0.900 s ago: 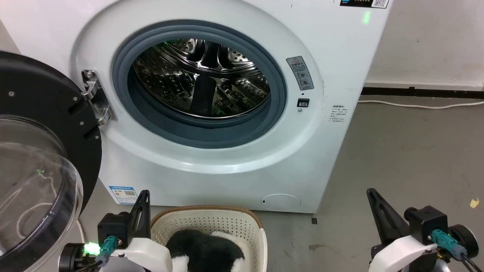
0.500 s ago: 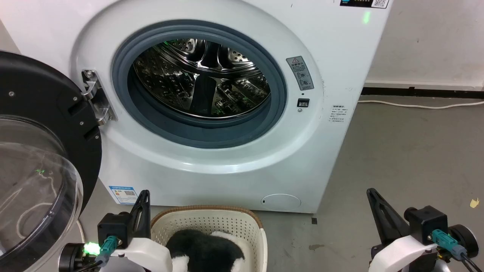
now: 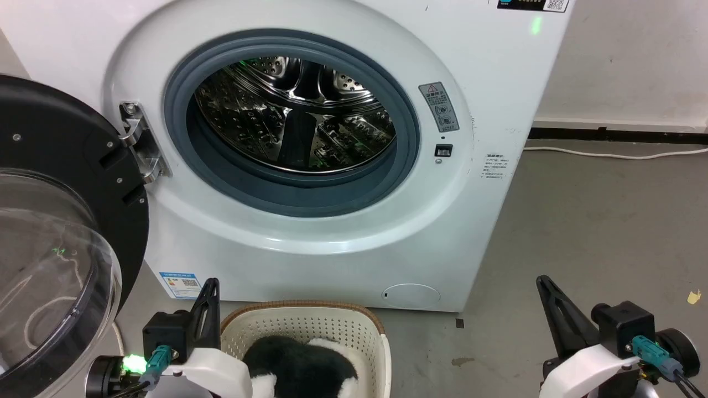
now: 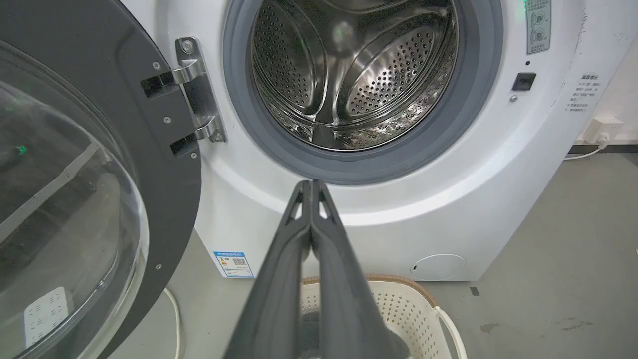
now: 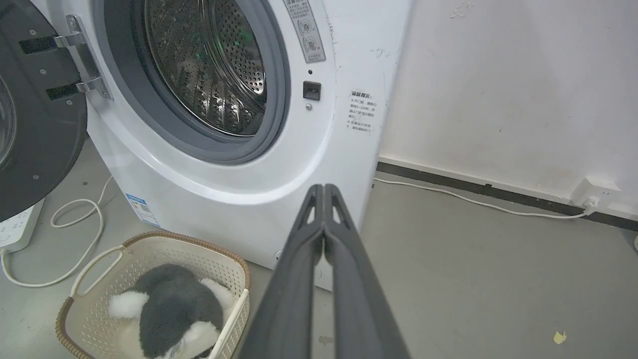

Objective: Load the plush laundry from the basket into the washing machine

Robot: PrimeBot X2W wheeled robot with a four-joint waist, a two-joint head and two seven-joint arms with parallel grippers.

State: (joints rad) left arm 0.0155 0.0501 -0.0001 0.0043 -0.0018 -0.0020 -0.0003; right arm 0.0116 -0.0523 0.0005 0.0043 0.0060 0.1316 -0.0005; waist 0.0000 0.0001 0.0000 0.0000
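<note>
The plush laundry (image 3: pixel 301 365) (image 5: pixel 169 309), fluffy black and white, lies inside the cream basket (image 3: pixel 310 320) (image 5: pixel 199 254) on the floor before the white washing machine (image 3: pixel 332 237) (image 4: pixel 398 209) (image 5: pixel 239 199). Its round door (image 3: pixel 61 221) (image 4: pixel 84 164) hangs swung open at the left, and the steel drum (image 3: pixel 293 116) (image 4: pixel 354 75) holds nothing. My left gripper (image 3: pixel 211 283) (image 4: pixel 311 182) is shut and empty, just left of the basket. Far to the right of the basket, over bare floor, my right gripper (image 3: pixel 541 279) (image 5: pixel 324 186) is also shut with nothing in it.
A white cable (image 5: pixel 65 239) loops on the grey floor left of the basket beside a power strip (image 5: pixel 15 229). Another cable (image 3: pixel 614 155) (image 5: pixel 473 202) runs along the wall's black skirting to a socket (image 5: pixel 595 192). Open floor (image 3: pixel 597 232) lies right of the machine.
</note>
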